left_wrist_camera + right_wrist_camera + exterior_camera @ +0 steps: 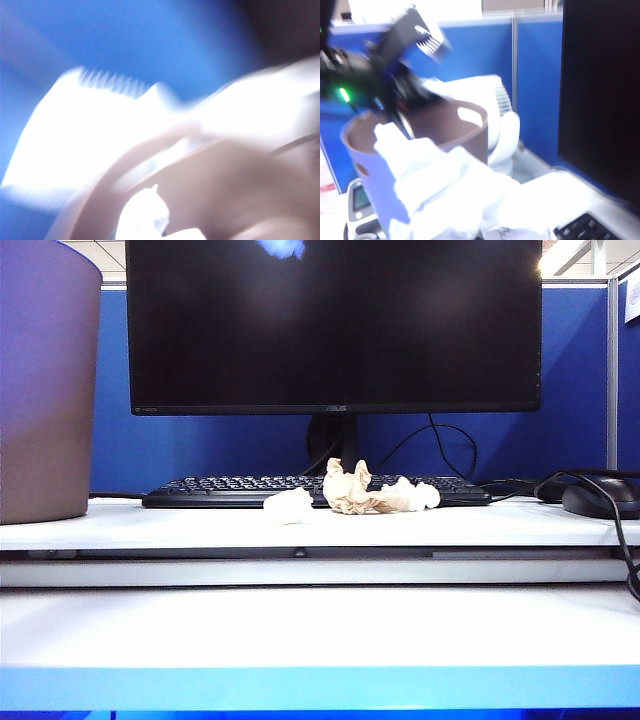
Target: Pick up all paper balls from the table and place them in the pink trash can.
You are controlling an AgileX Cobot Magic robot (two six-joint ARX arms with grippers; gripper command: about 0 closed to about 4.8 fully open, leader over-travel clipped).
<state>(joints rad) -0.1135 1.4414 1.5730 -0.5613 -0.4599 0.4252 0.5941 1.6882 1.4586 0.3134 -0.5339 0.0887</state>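
Left gripper: the left gripper hangs over the open top of the pink trash can, at the far left of the scene. It looks dark and blurry in the right wrist view.
Left jaws: nearly closed. The left wrist view is too smeared to tell if they hold anything. A small white scrap shows low down, by the can's rim.
Right gripper: just to the right of the trash can, up above the left end of the keyboard. The paper hides it from its own camera.
Right jaws: clamped on a big white paper wad, which is lifted off the surface.
Trash can: tall and pink-brown. It stands on the surface at the left.
Paper on the surface: three balls lie in front of the keyboard, near the middle. There is a white paper ball on the left, a tan paper ball in the middle and a second white paper ball touching the tan one on the right.
Other things: a black monitor stands behind the keyboard, and a dark mouse sits at the far right.
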